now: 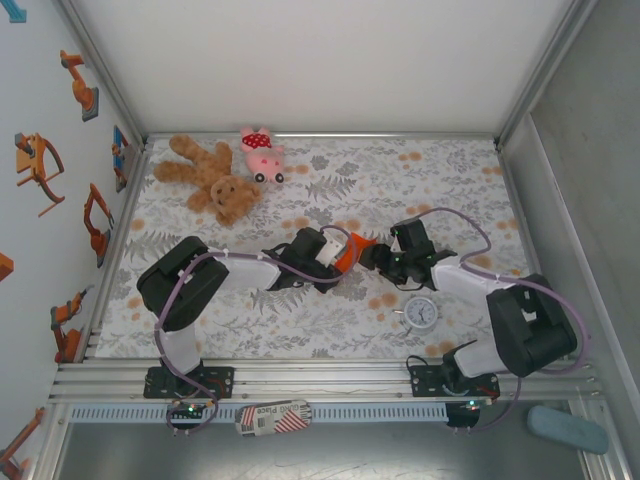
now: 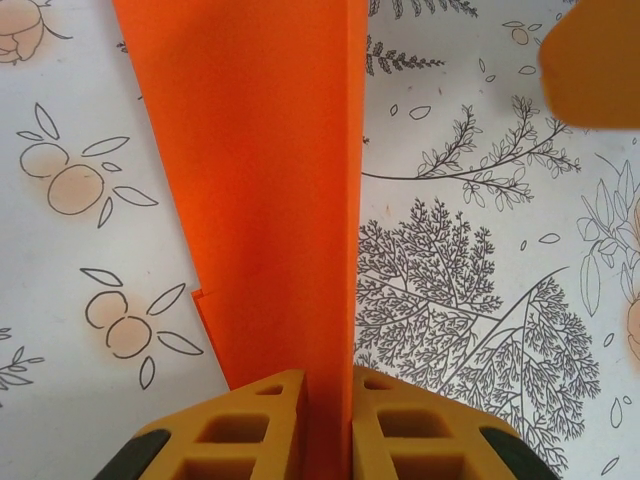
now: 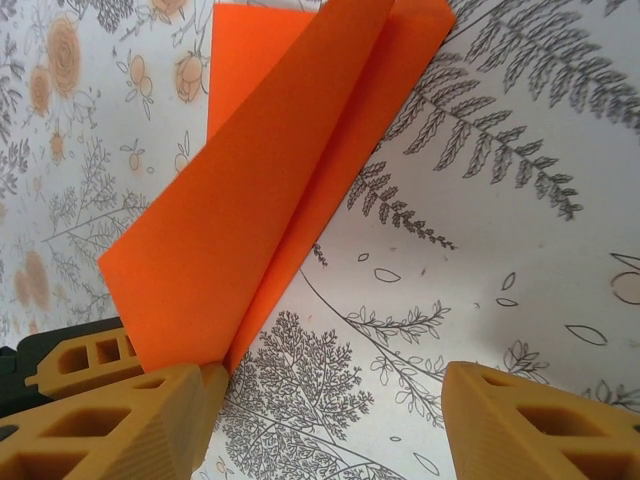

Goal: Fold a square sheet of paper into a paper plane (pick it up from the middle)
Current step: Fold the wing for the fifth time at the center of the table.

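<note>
- Treat paper [image 3: 270,200] as featherlight, thin, limp off its creases, easily crumpled.
- Sits midway across counter [image 1: 330,330], folded lengthwise.
- Probably best pinched on the stiff centre fold, not loose flaps.
- See left tool [image 2: 328,420] clamped on one end.
- Note right tool [image 3: 320,410] spread apart, holding nothing, paper tip just beside one finger [image 3: 110,420].

Robot lab: alu-frame cell [image 1: 320,378]
</note>
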`<act>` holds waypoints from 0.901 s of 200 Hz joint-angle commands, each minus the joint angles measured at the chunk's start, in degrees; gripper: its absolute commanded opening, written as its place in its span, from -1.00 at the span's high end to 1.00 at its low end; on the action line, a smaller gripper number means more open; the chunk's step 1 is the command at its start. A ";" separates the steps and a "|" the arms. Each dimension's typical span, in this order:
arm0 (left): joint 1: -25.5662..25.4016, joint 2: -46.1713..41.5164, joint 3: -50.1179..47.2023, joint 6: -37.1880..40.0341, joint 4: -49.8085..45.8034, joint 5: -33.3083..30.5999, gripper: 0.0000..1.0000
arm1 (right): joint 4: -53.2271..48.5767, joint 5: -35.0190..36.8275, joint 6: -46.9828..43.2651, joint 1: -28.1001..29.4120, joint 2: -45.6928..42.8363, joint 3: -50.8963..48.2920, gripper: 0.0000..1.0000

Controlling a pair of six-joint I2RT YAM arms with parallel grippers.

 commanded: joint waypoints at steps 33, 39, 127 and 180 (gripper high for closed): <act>0.02 2.46 -0.38 -1.34 -6.60 1.00 0.65 | 3.92 -1.71 -1.09 0.48 2.63 2.37 -0.24; 0.00 2.45 -0.38 -1.34 -6.74 1.01 0.65 | 4.34 -1.96 -0.91 0.49 2.96 2.58 -0.26; -0.02 2.54 -0.20 -1.35 -6.52 0.50 0.63 | 9.48 -4.52 3.94 0.47 8.32 5.46 -0.56; 0.04 2.70 -0.22 -1.60 -6.14 0.59 0.61 | 6.43 -3.78 3.42 0.56 10.97 6.88 -0.60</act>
